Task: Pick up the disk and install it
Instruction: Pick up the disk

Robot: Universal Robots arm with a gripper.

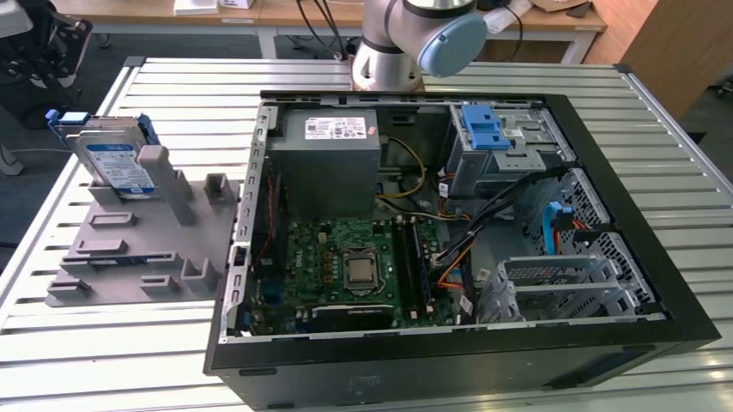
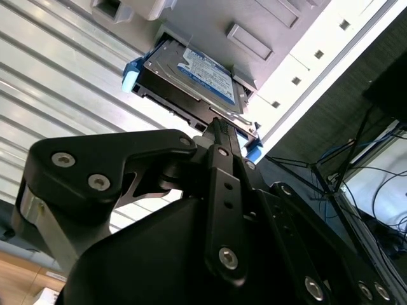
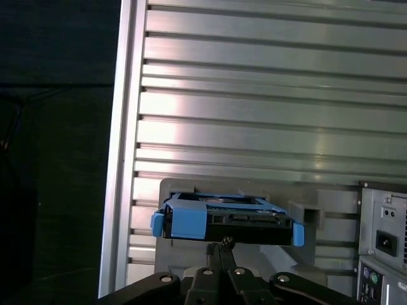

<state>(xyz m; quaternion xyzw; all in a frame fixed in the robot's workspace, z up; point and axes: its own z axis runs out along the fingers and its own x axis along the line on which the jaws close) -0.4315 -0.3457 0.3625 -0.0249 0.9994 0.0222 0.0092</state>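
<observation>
Jaws clenched (on nothing), facing the disk (image 3: pixel 226 219) standing in a grey holder (image 1: pixel 126 249).

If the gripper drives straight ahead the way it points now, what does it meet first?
The disk, most likely: in both wrist views the gripper points at its near edge, between the corners of its blue carrier, as it stands in the grey holder. The gap between them is unclear.
</observation>
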